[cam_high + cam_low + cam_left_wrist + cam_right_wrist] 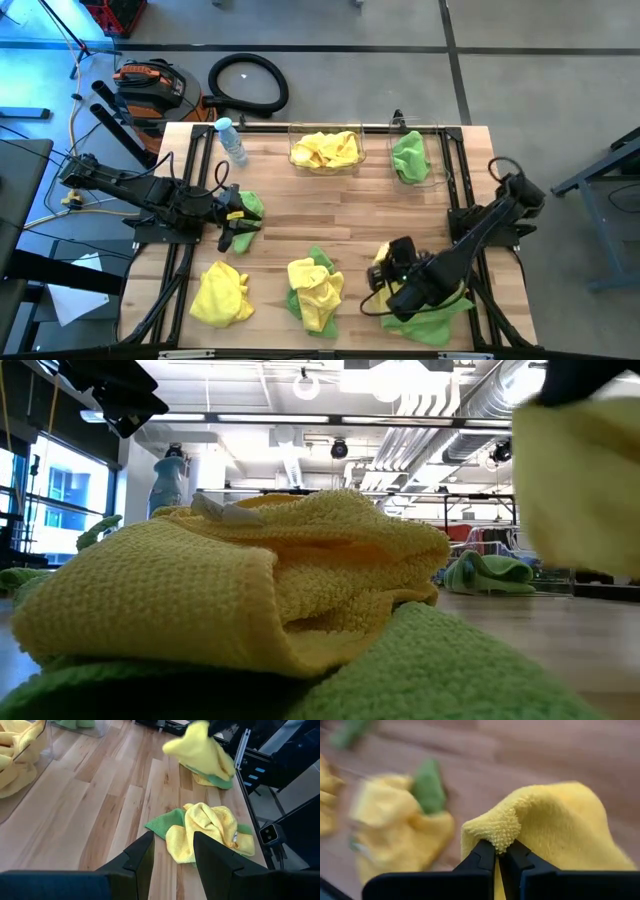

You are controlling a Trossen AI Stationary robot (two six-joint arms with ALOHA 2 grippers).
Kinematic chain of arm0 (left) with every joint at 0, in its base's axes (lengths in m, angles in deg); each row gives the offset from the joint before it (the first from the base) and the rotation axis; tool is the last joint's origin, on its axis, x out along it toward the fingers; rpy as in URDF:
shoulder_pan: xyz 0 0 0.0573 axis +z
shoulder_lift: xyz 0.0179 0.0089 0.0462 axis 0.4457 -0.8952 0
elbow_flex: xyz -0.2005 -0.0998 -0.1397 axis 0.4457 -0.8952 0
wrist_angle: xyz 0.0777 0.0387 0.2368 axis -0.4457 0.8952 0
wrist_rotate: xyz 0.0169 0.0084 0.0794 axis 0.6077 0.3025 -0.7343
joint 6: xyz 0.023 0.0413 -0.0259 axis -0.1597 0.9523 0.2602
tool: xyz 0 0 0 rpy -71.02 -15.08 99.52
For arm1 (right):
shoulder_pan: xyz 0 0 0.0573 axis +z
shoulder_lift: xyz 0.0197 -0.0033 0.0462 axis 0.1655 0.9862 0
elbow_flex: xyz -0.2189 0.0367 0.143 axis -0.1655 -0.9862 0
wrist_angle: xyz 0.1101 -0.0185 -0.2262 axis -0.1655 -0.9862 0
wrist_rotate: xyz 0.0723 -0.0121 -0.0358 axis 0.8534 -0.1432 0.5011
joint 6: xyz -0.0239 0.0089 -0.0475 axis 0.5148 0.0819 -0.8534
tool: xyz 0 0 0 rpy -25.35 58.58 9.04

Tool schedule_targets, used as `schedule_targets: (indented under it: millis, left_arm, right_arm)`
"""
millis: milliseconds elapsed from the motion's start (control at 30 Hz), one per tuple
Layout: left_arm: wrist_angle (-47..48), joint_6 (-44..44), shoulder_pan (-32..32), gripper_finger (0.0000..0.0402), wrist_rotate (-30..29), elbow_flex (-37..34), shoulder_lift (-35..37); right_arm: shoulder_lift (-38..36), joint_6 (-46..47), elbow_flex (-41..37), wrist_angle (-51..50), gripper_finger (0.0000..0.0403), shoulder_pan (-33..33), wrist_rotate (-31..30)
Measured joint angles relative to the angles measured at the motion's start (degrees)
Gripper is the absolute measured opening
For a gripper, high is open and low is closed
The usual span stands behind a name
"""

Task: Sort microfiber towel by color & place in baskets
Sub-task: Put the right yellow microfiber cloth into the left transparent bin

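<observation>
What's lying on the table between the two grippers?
A mixed yellow-and-green towel pile lies between the left gripper and right gripper, seen in the high view.

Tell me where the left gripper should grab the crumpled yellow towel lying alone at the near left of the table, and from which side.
Judging by the high view, pinch a raised fold near the middle of the yellow towel, coming straight down. It lies crumpled in a loose heap, so the ridges stand proud for the fingers, while flat edges hug the wood. The left gripper sits open just beyond it.
</observation>
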Motion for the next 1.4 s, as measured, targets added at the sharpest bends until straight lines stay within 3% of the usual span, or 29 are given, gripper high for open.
schedule_targets:
  millis: [233, 500, 633, 833, 1100, 1400]
  left_arm:
    - [-0.04, 2.91, 0.06, 0.0126, -2.52, 0.00, 0.00]
    - [-0.37, 4.66, 1.94, 0.0126, -7.65, 0.00, 0.09]
    - [-0.32, 6.35, 4.86, 0.0126, -8.11, 0.00, 1.03]
    - [-0.18, 7.92, 11.27, 0.0126, -8.31, 0.02, 3.55]
    - [-0.31, 9.15, 19.16, 0.0126, -8.31, 0.02, 6.80]
    - [-0.23, 7.91, 23.51, 0.0126, -8.23, 0.02, 7.72]
  right_arm:
    - [-7.36, -11.83, 0.02, -0.42, 0.0001, -6.23, -10.67]
    - [-14.96, -40.52, 0.02, 9.57, 0.0000, -20.72, -10.54]
    - [-17.59, -59.22, 0.02, 20.79, 0.0000, -30.00, -5.88]
    - [-17.88, -79.31, 0.02, 38.42, 0.0000, -44.88, 9.94]
    - [-13.02, -85.33, 0.04, 53.04, 0.0000, -57.83, 24.40]
    - [-6.60, -82.77, 0.02, 50.20, 0.0000, -62.86, 24.66]
